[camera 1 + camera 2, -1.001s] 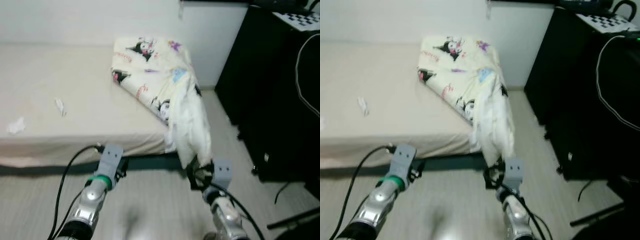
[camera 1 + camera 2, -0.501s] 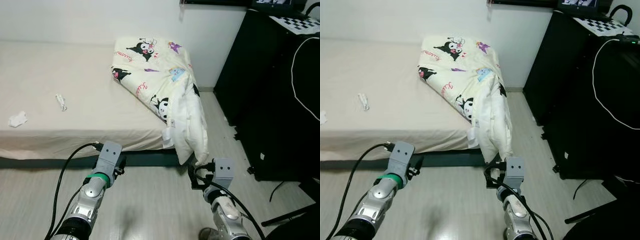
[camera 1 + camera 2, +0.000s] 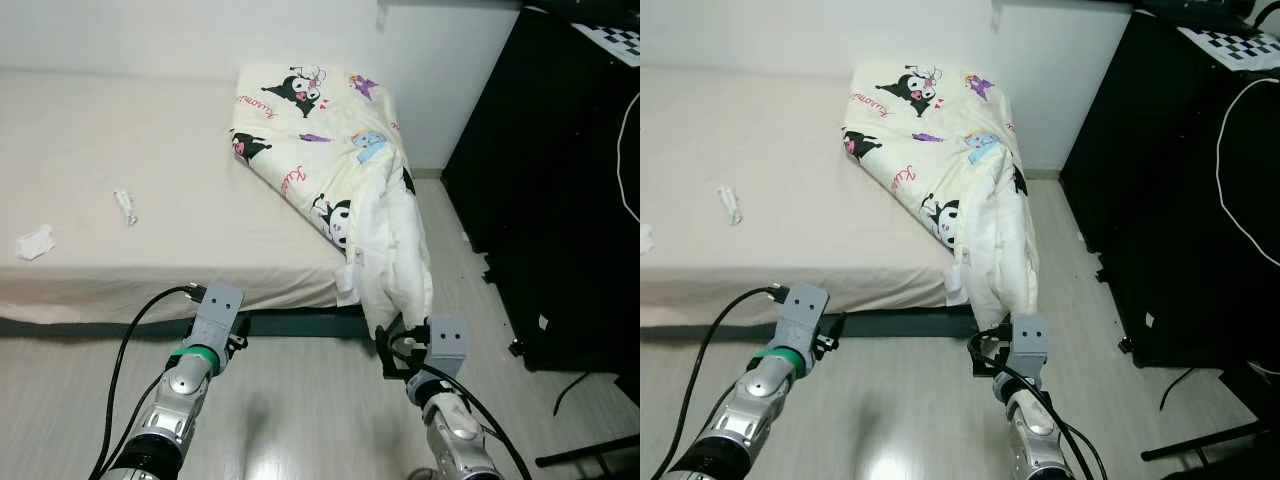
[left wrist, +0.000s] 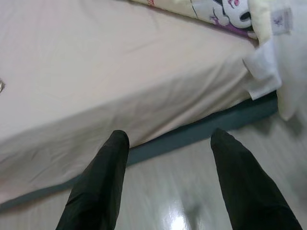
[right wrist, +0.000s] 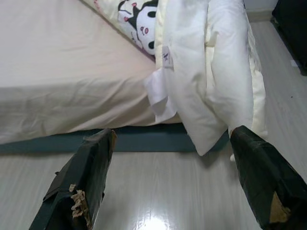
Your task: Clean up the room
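Stuff you just can't make out here: the two small white scraps [image 3: 36, 241] at about 9 o'clock on the bed [image 3: 120, 130] are too tiny to identify, could be tissue, could be anything. The bed itself runs off the frame at 9 o'clock. The cartoon quilt [image 3: 330, 170] drapes over the corner and hides the mattress edge there. At 3 o'clock the black furniture [image 3: 570, 190] is so dark no detail shows, and it's cropped too. The arm below the right gripper [image 5: 168, 187] is cut off at the bottom.
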Tool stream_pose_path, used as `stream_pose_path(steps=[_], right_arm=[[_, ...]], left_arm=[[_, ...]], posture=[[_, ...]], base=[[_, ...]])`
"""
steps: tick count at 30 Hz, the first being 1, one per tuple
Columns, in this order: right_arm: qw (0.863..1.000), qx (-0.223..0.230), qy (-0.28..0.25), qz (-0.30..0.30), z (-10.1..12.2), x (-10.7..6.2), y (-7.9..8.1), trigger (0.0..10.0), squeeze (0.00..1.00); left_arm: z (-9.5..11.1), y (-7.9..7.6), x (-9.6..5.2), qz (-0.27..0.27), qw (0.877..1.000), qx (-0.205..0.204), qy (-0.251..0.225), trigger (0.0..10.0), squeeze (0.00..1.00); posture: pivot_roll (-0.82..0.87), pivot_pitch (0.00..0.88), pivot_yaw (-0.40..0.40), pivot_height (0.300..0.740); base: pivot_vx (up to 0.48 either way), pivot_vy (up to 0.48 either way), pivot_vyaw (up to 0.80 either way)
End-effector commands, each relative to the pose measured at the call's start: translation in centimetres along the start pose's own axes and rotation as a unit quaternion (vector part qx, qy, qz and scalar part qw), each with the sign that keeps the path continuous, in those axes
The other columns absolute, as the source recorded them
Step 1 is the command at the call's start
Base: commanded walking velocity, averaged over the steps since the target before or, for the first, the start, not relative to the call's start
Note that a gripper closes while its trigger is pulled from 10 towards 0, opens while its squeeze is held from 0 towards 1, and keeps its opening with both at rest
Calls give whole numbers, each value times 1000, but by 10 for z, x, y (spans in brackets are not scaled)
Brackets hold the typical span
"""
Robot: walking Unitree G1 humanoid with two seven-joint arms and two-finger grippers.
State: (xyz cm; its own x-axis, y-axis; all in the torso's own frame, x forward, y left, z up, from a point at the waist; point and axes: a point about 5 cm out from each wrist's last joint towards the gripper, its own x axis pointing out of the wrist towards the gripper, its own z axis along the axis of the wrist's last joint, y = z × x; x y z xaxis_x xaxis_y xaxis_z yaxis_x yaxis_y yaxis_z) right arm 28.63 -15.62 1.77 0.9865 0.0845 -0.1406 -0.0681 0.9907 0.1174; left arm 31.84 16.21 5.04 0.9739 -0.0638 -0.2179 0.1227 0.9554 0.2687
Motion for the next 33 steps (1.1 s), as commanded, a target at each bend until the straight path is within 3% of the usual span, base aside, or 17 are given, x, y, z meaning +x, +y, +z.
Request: stream_pose_path(steps=[1, 24, 33], right_arm=[[1000, 4, 10, -1, -5, -3, 0, 10000, 0], [1000, 5, 10, -2, -4, -2, 1, 10000, 0], [999, 3, -29, -22, 12, 3, -11, 10000, 0]], left_arm=[[-11, 0, -4, 0, 1000, 5, 20, 10000, 0], [-8, 1, -3, 1, 1000, 0, 16, 10000, 0], [-8, -4, -4, -20, 1000, -2, 12, 10000, 0]], posture=[[51, 61, -6, 740], [49, 59, -3, 740], [49, 58, -1, 740]], base=[[379, 0, 0], [367, 0, 0], [0, 0, 0]])
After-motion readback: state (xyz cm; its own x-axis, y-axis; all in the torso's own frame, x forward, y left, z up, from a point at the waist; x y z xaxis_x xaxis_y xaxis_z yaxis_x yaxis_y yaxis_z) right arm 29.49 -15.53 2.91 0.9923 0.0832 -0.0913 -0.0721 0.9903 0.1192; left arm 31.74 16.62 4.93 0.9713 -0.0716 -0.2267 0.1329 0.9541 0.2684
